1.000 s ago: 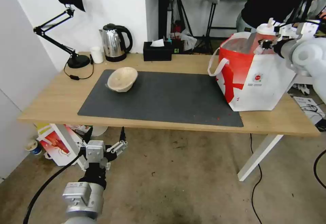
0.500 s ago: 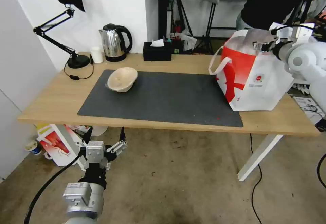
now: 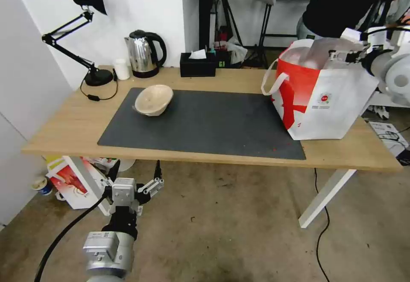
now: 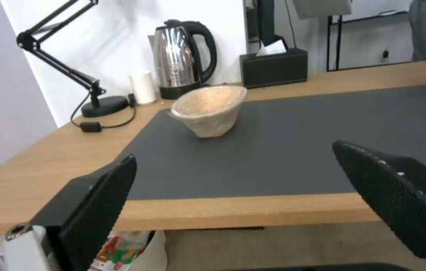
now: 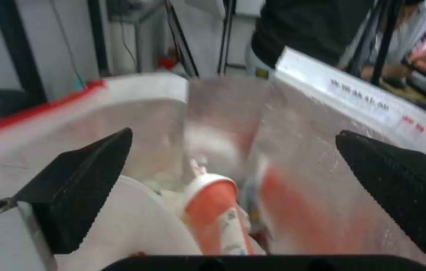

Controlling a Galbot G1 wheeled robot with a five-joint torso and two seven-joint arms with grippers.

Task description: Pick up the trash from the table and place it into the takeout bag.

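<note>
Inside takeout bag: one red cup; right hand spread above; one beige bowl on mat.

Upper left of the head view: black desk lamp, arm folded, round base just left of a small white cup, with its cord and inline switch trailing toward the near side. Steel kettle stands upright on its black base just right of the cup; black tissue box, a white tissue sticking up, sits at top centre. Lower left, on the floor: small red-printed bag and a round tub beside it; black cables run along the floor at lower right.
</note>
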